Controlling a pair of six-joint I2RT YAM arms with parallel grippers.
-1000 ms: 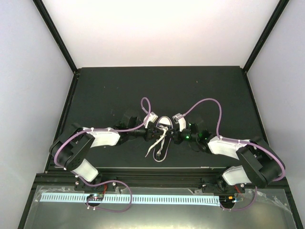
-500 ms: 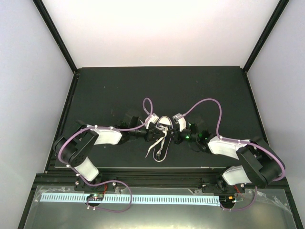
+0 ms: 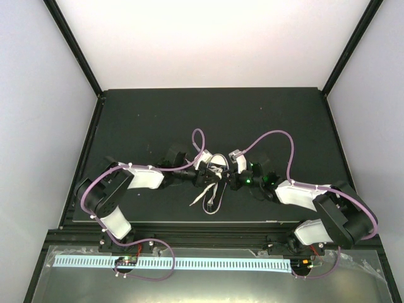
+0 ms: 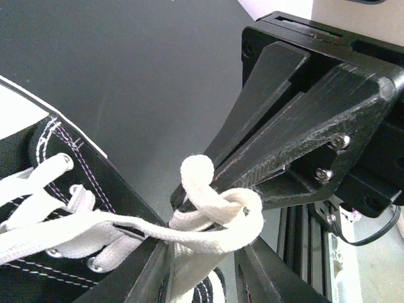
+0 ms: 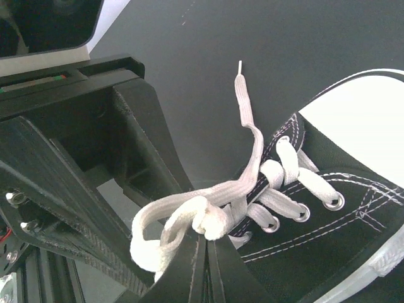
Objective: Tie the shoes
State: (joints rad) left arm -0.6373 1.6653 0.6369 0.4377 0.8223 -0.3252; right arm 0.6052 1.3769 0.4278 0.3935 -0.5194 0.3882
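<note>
The small black sneaker (image 3: 218, 160) with a white toe cap lies mid-table, toe away from me, between both grippers. Its white laces (image 3: 208, 197) trail toward the near edge. My right gripper (image 5: 205, 255) is shut on a knotted bunch of lace (image 5: 211, 219) beside the shoe's eyelets (image 5: 328, 243); it sits just right of the shoe (image 3: 227, 177). My left gripper (image 4: 202, 262) is just left of the shoe (image 3: 206, 175), its jaws apart with a lace strand (image 4: 189, 268) running down between them. That lace (image 4: 218, 205) wraps the right gripper's closed tip. The shoe's laced upper (image 4: 69, 189) is between the grippers.
The black table mat (image 3: 158, 120) is bounded by white walls at the back and sides. A metal rail with a white slotted strip (image 3: 189, 262) runs along the near edge. Purple cables (image 3: 278, 136) arc above both arms.
My left arm has pushed rightward, closer to the shoe. The trailing lace ends have shifted slightly. The right arm has stayed in place.
</note>
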